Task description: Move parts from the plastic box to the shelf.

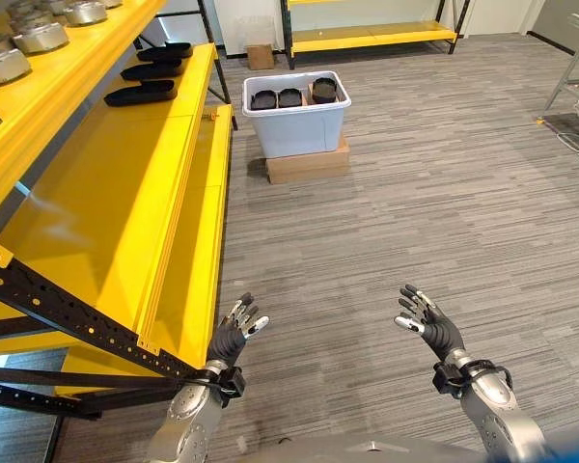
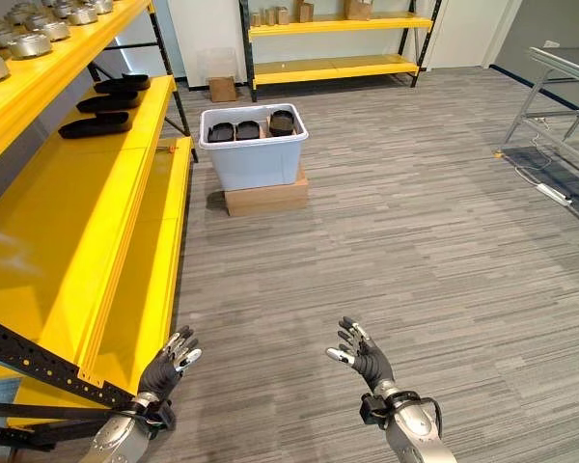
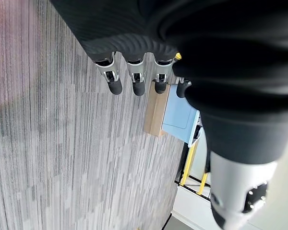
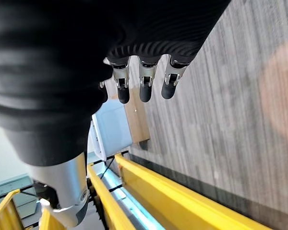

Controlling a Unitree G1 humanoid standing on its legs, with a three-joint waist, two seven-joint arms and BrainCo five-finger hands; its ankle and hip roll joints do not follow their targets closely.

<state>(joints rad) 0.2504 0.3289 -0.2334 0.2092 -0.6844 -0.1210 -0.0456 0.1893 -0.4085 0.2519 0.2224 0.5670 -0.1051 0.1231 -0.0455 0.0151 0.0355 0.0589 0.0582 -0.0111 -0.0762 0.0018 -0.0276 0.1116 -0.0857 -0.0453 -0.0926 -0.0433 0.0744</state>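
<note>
Both arms reach fwd low over the carpet, palms roughly facing each other. Left hand (image 1: 234, 335) sits just beside the front corner of the yellow shelf (image 1: 116, 212), fingers straight and spread, holding nothing. Right hand (image 1: 432, 326) is well apart to the right, also spread loose, thumb out, empty. Wrist views agree: left fingers (image 3: 115, 82) and right fingers (image 4: 144, 86) extended in a row w/ floor and the plastic box past them.

Further on, the shelf's wide middle deck runs along the left side; three black parts (image 1: 141, 93) lie at its far end, one behind another. Upper level carries round metal parts (image 1: 39, 37).

Farthest, the plastic box (image 1: 297, 123) stands on a flat cardboard carton (image 1: 309, 164) on the carpet (image 1: 444, 193), near the shelf's far end but apart from it. Inside: black parts in box (image 1: 289, 97), three visible across the top.
</note>
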